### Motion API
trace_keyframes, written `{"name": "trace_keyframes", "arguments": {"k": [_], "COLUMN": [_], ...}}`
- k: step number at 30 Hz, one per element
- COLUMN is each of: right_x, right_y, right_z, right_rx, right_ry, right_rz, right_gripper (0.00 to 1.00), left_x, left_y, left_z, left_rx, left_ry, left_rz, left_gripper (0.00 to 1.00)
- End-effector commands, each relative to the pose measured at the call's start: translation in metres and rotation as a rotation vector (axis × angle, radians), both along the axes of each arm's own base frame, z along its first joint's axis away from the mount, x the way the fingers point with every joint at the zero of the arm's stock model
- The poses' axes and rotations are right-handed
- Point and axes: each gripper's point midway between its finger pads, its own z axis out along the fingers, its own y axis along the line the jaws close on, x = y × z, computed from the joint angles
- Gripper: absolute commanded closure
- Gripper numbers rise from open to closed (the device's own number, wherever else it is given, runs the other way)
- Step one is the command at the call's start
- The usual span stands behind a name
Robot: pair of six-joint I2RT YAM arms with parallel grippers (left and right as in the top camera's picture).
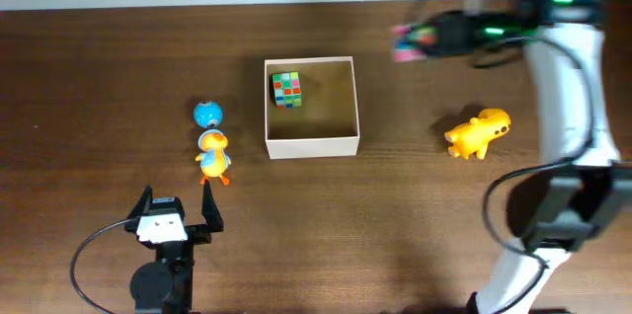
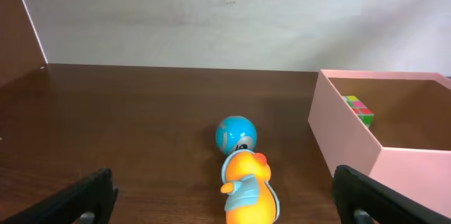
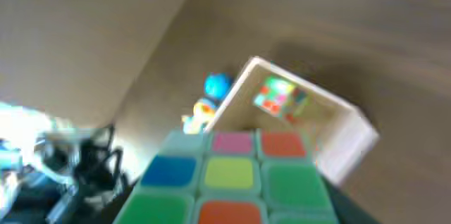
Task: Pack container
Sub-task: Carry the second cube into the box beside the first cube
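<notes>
Container [image 1: 311, 144] mid-table, packed cube [image 1: 286, 88] in its far-left corner. R gripper [image 1: 413, 39] far right, clamped on held cube [image 3: 232, 175]. L gripper [image 1: 178, 200] near-left, wide, empty. Container's prob light, thin-walled, flexy: I'd pinch a wall rim gently.

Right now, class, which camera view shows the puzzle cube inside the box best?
The overhead view: the cube sits whole and sharp near the far left corner of the box. The left wrist view catches only its top over the box wall; the right wrist view shows it small and blurred beyond a second cube.
</notes>
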Motion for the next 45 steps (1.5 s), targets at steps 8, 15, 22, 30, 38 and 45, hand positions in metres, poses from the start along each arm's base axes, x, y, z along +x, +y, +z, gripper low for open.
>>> {"name": "trace_keyframes", "arguments": {"k": [8,15,22,30,38,45], "right_x": [0.026,0.032,0.038,0.045,0.058,0.065], "right_y": [0.12,0.133,0.127,0.12,0.111,0.125], "right_z": [-0.039,-0.095,-0.155,-0.184,-0.204,-0.204], "right_rx": [-0.531,-0.712,-0.783,-0.817,-0.816,-0.759], "right_ry": [-0.132,-0.117,-0.01,0.023,0.033,0.011], "right_rz": [-0.324,-0.378,-0.385,-0.389,-0.41,-0.392], "right_gripper": [0.5,0.5,0.5,0.5,0.49,0.32], "left_x": [0.0,0.0,0.0,0.0,0.0,0.0], "left_y": [0.0,0.0,0.0,0.0,0.0,0.0], "left_z": [0.0,0.0,0.0,0.0,0.0,0.0], "left_rx": [0.013,0.013,0.013,0.013,0.013,0.013], "left_ry": [-0.004,-0.004,-0.004,-0.004,-0.004,-0.004], "left_rz": [-0.002,-0.002,-0.002,-0.002,-0.002,-0.002], "left_gripper": [0.01,0.01,0.01,0.01,0.01,0.01]}}
